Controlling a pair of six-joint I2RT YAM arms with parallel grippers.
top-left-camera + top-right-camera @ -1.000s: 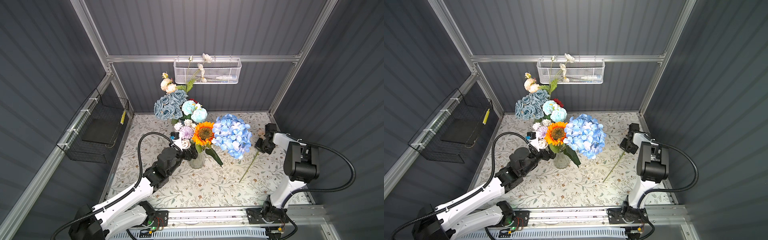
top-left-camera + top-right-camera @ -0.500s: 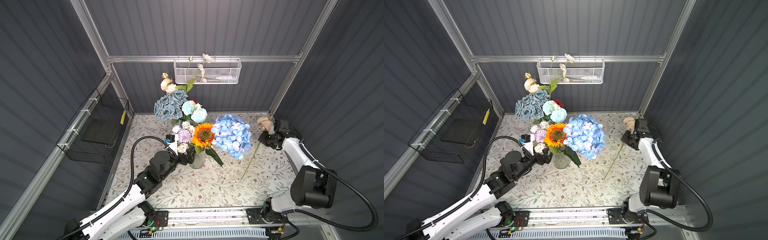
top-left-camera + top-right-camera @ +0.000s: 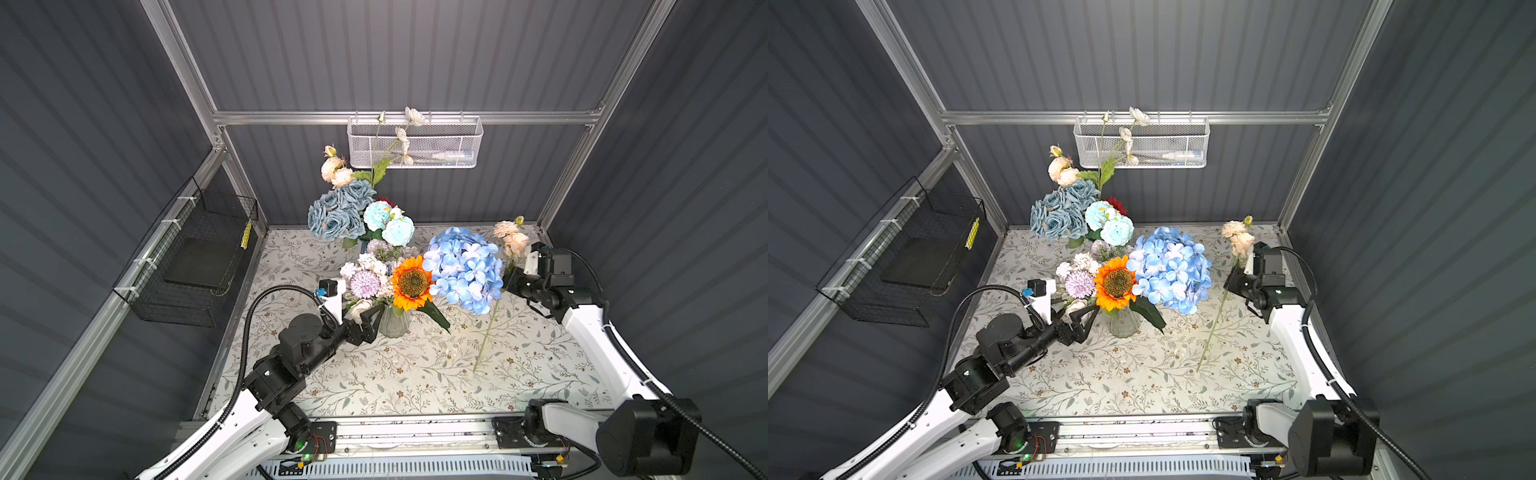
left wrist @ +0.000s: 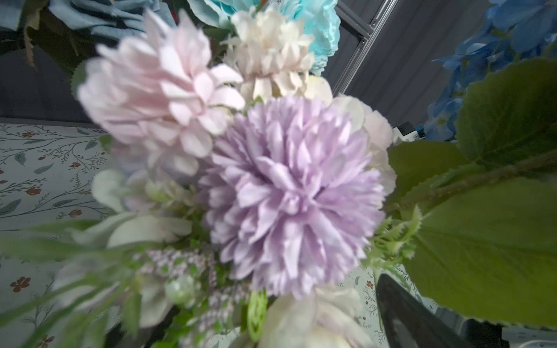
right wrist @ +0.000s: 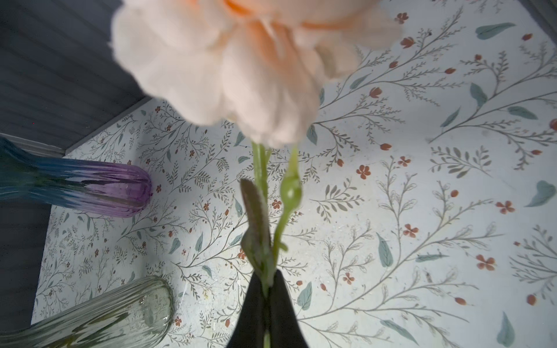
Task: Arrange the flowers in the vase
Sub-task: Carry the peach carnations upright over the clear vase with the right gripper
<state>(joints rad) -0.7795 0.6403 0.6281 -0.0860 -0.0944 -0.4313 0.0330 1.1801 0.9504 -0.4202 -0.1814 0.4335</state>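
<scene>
**Change noted.** A second ago the right gripper sat low over a stem lying on the worktop, arm folded, with no bloom showing. Now the arm is stretched out and the peach flower is lifted near the worktop's far right corner. The pick-up is judged complete; carrying the flower to the glass vase at mid-worktop remains.

**Grip.** The right wrist view shows the jaws clenched on the green stem, a little below the bloom.

**Left gripper**. Its jaws are spread wide and hold nothing. It is moving just beside the vase, under the lilac puff.

**Orientation.** The long axis is the stem:
- The bloom end points up and toward the far edge.
- The cut end points down toward the front edge, slanting slightly left past the blue hydrangea.
- Whether the tip touches the worktop cannot be told.

The cut end already points downward, so insertion should call mainly for a lift and a leftward carry to clear the hydrangea.
</scene>
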